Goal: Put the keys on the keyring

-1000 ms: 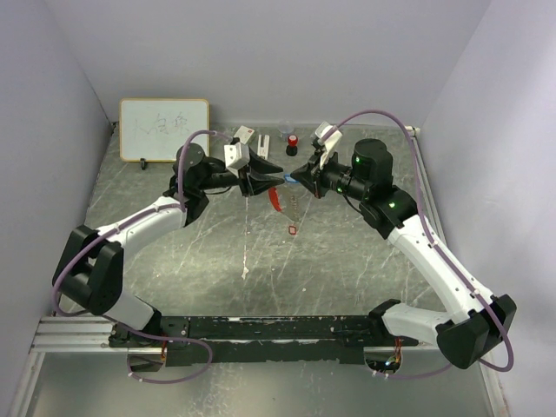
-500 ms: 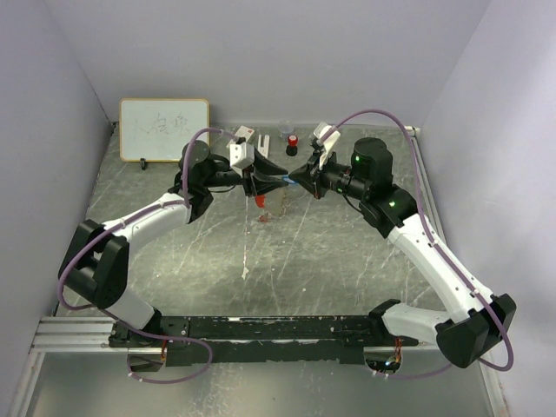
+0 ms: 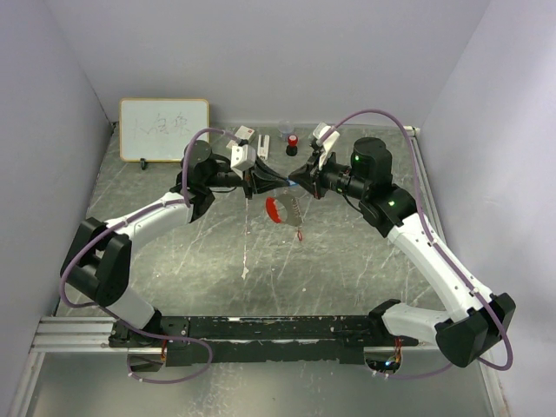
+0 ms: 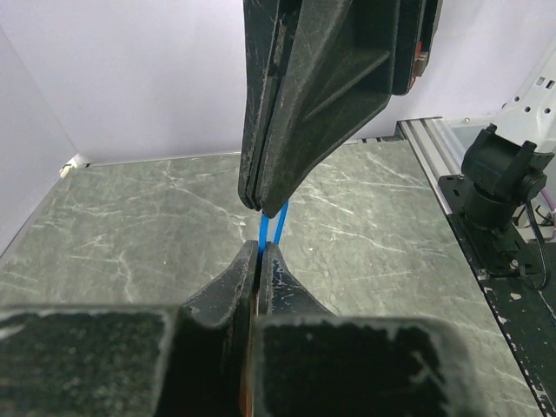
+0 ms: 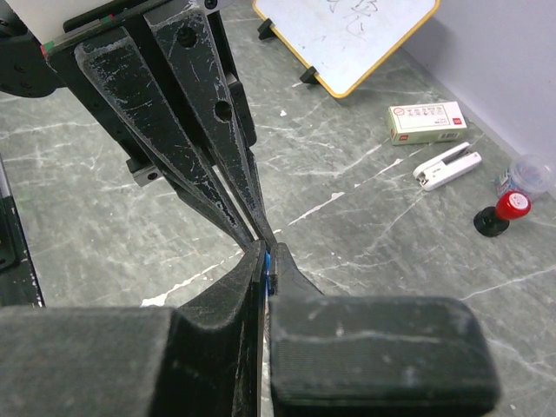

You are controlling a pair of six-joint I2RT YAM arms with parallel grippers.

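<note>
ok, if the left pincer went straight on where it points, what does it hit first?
The right pincer, tip to tip with the left pincer; only the blue key, clamped by both, spans the small gap between them.

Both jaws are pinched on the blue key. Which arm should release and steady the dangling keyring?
Left, likely. The keyring hangs just below the meeting tips, slightly toward the left gripper, while the right gripper's jaws clamp the blue key.
</note>
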